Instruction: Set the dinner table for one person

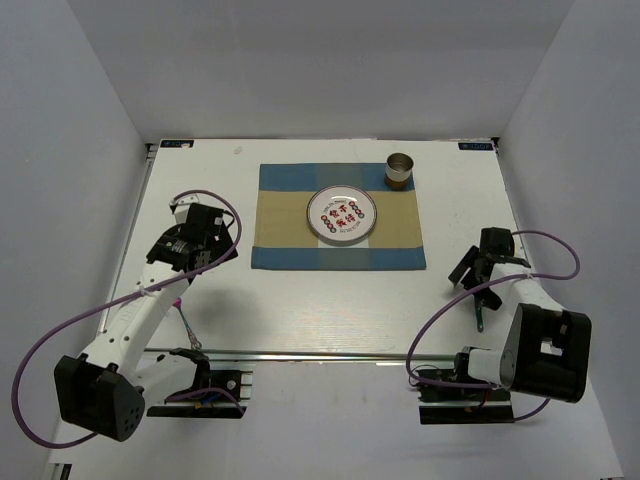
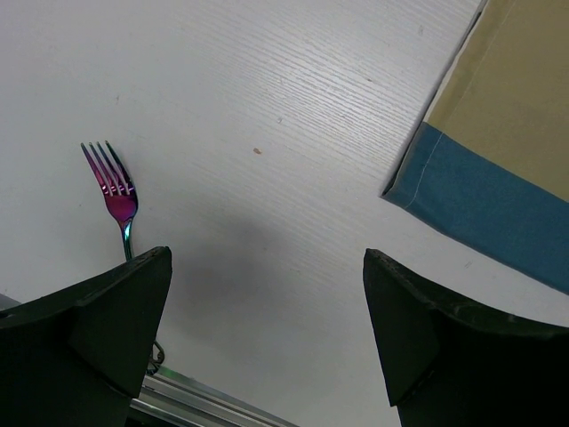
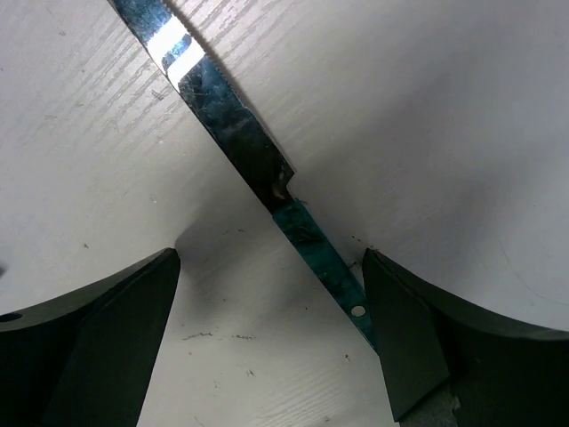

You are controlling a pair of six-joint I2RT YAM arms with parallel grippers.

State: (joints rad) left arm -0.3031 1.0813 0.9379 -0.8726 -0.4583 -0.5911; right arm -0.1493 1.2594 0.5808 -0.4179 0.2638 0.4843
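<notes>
Top view: the dinner table point(image 1: 300, 300) is recorded as the white surface filling the enclosure. A striped placemat point(image 1: 285, 215) lies at its far centre, bearing a plate point(image 1: 342, 214) and a metal cup point(image 1: 400, 171). The left gripper point(image 1: 205, 235) and right gripper point(image 1: 478, 268) are held either side of the mat.

Left wrist view: jaws spread, nothing grasped. A fork point(image 2: 120, 200) lies flat on the table.

Right wrist view: jaws spread. A knife point(image 3: 240, 147) lies diagonally between them, not gripped.
</notes>
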